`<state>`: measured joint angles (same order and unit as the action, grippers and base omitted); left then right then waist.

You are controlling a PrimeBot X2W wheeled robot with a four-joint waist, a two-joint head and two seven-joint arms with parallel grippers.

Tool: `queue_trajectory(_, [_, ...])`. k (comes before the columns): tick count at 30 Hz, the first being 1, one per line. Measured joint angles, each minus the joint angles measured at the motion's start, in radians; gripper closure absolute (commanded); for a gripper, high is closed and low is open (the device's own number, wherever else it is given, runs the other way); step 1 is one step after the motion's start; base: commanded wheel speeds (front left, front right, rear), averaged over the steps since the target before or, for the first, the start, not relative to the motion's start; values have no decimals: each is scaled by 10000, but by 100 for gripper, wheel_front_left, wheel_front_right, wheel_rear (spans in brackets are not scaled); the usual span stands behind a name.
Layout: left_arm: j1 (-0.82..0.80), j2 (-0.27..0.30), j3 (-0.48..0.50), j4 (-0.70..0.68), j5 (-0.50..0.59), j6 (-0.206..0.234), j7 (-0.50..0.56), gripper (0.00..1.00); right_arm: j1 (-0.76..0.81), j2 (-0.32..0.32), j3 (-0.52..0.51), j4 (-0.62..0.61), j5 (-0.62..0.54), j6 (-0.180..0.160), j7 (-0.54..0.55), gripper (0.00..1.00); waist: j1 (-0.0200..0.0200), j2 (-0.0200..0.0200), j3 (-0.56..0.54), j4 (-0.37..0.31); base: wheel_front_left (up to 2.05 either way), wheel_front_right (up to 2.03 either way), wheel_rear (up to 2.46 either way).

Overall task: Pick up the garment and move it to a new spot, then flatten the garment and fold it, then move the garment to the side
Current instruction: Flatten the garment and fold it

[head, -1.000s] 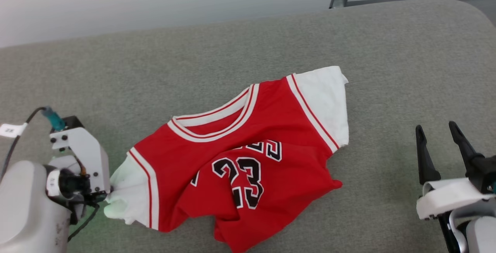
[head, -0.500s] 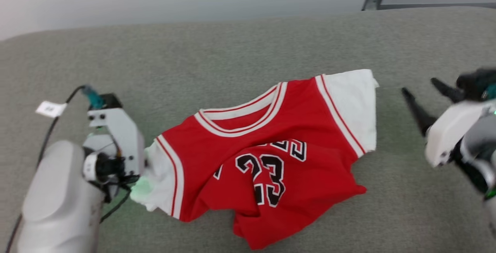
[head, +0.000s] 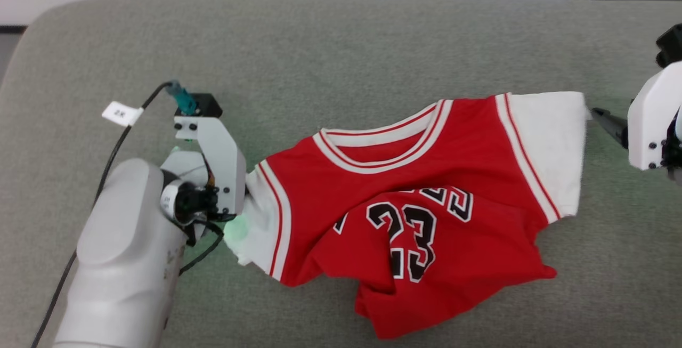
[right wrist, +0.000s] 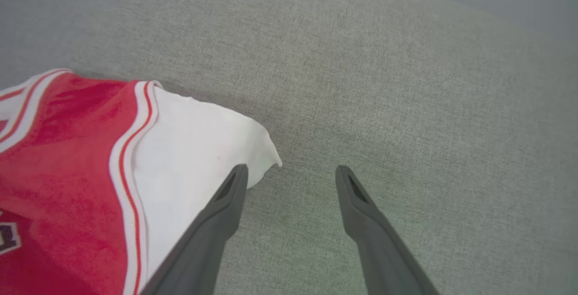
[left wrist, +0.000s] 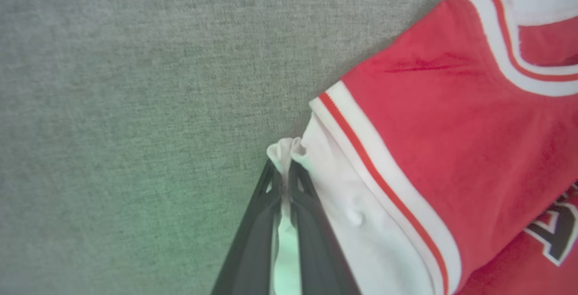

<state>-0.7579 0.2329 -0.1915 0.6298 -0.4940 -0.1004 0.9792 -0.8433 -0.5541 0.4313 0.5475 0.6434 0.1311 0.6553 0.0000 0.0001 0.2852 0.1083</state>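
The left hand [left wrist: 284, 171] is pinched tight on the edge of one white sleeve of the small red jersey shirt [head: 410, 177] with striped trim and a black 23. The shirt lies crumpled on the soft grey cloth worktop [head: 341, 44], reaching from that hand across to the right hand [right wrist: 292, 170]. That hand is wide open at the other sleeve's corner, holding nothing. If it closes off the cloth it may grab only air. A hard pull could slip the thin pinch loose.
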Motion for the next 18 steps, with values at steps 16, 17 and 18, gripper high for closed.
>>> queue_trajectory(16, [-1362,-495,-483,1340,-368,-282,-769,100,-1865,709,807,3221,658,-10,681,100,0,0,855,984,0,0,0])
queue_trajectory(17, [-1402,-485,-502,1444,-410,-288,-828,100,-1914,746,838,3296,802,-10,679,100,0,0,840,995,0,0,0])
queue_trajectory(18, [-1431,-477,-504,1549,-433,-288,-863,100,-1924,759,890,3336,861,-10,679,100,0,0,811,1000,0,0,0])
